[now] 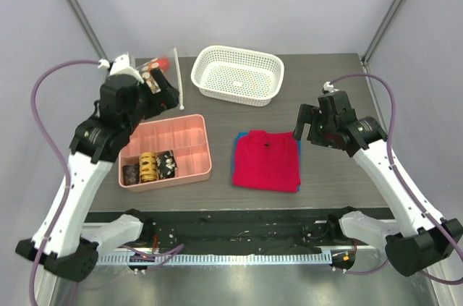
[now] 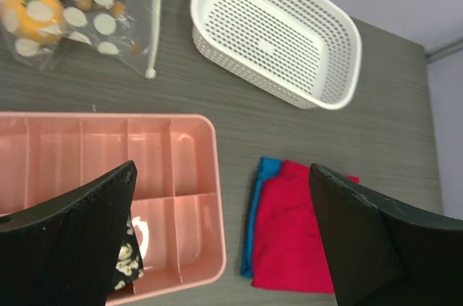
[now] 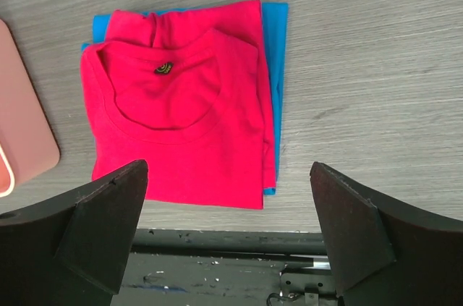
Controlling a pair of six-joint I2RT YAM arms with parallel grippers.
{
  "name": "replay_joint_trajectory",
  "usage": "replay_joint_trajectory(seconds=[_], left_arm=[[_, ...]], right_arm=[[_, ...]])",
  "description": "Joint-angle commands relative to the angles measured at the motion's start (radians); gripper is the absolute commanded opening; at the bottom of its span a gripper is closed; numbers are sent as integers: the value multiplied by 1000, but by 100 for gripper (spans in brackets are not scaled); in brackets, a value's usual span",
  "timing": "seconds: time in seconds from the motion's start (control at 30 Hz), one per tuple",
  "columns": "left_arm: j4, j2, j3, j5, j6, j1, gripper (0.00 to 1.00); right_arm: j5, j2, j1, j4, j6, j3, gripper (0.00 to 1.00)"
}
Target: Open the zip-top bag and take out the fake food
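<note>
Left wrist view puts the clear crinkly zip-top bag point(image 2: 79, 9) upper left; my left gripper point(image 2: 223, 167) and right gripper point(image 3: 230, 164) gape wide, empty.

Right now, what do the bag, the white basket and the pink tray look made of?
Zip-top bag: thin clear plastic film, glossy and crinkled. White basket: probably rigid plastic, with perforated walls. Pink tray: likely moulded plastic, smooth with a slight sheen.

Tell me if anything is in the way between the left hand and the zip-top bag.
Nothing visible does. The open left hand hovers over the pink tray; the zip-top bag lies on the table just past the tray's far rim. The white basket stands apart, to the bag's right.
</note>
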Motion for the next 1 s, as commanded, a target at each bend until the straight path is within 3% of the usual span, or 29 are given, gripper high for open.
replay_joint_trajectory(seconds=[0.0, 0.1, 0.27, 0.43, 0.6, 0.73, 0.9, 0.93, 0.97], left_arm=[[-48, 142, 127, -152, 91, 32, 100], [-45, 295, 149, -84, 82, 128, 99], [-31, 614, 237, 50, 48, 288, 86], [-8, 901, 426, 38, 94, 294, 79], [-60, 1217, 682, -62, 118, 285, 73], [-51, 1304, 753, -128, 120, 267, 73], [-48, 1351, 755, -113, 106, 268, 72], [-55, 1363, 764, -113, 105, 268, 70], [-55, 1363, 764, -107, 102, 271, 54]], right_arm=[[-46, 44, -3, -9, -48, 79, 100], [-69, 102, -3, -20, -71, 142, 100], [-190, 147, -4, 0, -93, 204, 100], [-198, 178, -4, 0, -105, 207, 100], [-203, 231, -4, -1, -118, 245, 100], [-210, 271, -4, 0, -119, 280, 100], [-206, 300, -4, 15, -112, 277, 100], [-213, 308, -3, 19, -111, 277, 100], [-220, 314, -3, 28, -108, 279, 100]])
